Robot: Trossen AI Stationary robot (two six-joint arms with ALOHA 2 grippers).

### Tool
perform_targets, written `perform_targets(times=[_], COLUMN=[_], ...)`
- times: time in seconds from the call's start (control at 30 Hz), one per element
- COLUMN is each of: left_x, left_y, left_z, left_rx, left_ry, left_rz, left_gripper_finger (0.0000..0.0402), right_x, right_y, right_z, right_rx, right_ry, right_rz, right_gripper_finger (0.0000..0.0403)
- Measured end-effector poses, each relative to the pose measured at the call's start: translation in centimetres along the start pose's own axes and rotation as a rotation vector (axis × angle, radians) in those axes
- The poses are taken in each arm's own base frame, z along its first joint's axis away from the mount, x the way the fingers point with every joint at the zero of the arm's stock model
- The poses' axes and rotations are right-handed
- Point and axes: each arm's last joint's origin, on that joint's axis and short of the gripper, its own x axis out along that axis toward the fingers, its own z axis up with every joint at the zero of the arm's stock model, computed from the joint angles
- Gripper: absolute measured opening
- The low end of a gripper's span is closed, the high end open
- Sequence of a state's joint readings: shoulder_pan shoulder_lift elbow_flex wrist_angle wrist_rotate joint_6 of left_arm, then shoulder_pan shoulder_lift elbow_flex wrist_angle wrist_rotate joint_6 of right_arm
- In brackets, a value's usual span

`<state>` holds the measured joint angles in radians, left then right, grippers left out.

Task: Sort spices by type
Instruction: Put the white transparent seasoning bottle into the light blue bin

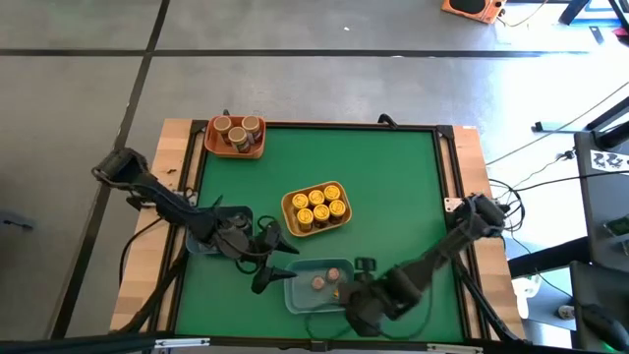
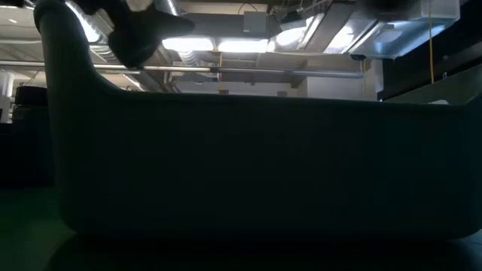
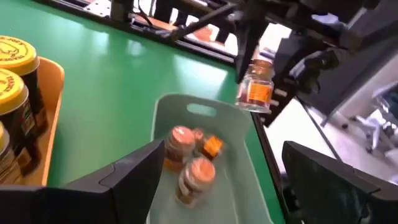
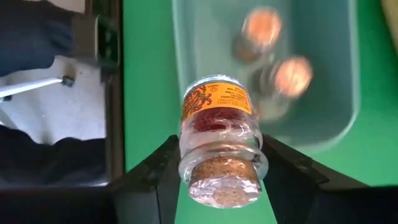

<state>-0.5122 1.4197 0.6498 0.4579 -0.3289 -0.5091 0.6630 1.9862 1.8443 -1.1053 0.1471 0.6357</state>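
A pale blue tray (image 1: 305,295) near the front edge holds three cork-lidded spice jars (image 3: 186,163). Over its right end my right gripper (image 4: 217,158) is shut on a fourth cork-lidded jar (image 3: 255,87) with an orange label. My left gripper (image 3: 211,180) stands open just left of the tray with nothing between its fingers. The yellow tray (image 1: 287,205) in the middle carries several yellow-lidded jars (image 1: 316,206). The orange tray (image 1: 211,141) at the far left holds tan-lidded jars (image 1: 238,131). My right gripper pinches the jar's glass shoulder (image 4: 189,158), just under the cork lid (image 4: 222,180), between its two fingers. The fingers come from above, slanting down. The jar hangs below them, lid up and slightly tilted, clear of the blue tray.
In the low view a tray's dark wall (image 2: 256,165) fills nearly the whole picture. Wooden borders (image 1: 182,157) and dark rails frame the green mat (image 1: 393,187), whose right half is bare. Cables hang past the table's right edge.
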Motion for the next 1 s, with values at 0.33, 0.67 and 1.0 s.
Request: perform_targets(times=[0.33, 0.67, 1.0], left_x=[-3.0, -3.0, -3.0], left_y=[-0.4, -0.4, -0.4], left_z=[0.8, 0.6, 0.6], left_rx=[0.031, 0.032, 0.018], left_ry=[0.043, 0.042, 0.038], left_rz=[0.072, 0.09, 0.096], left_gripper_finger=[0.0321, 0.0321, 0.0321], right_x=[4.9, 7.7, 9.2], right_y=[-1.7, -1.8, -3.0], right_z=[4.0, 4.2, 3.5], right_rx=[-0.074, -0.102, -0.08], right_ry=[0.073, 0.091, 0.124], right_rz=[0.043, 0.026, -0.022], right_gripper_finger=[0.0182, 0.0182, 0.0189])
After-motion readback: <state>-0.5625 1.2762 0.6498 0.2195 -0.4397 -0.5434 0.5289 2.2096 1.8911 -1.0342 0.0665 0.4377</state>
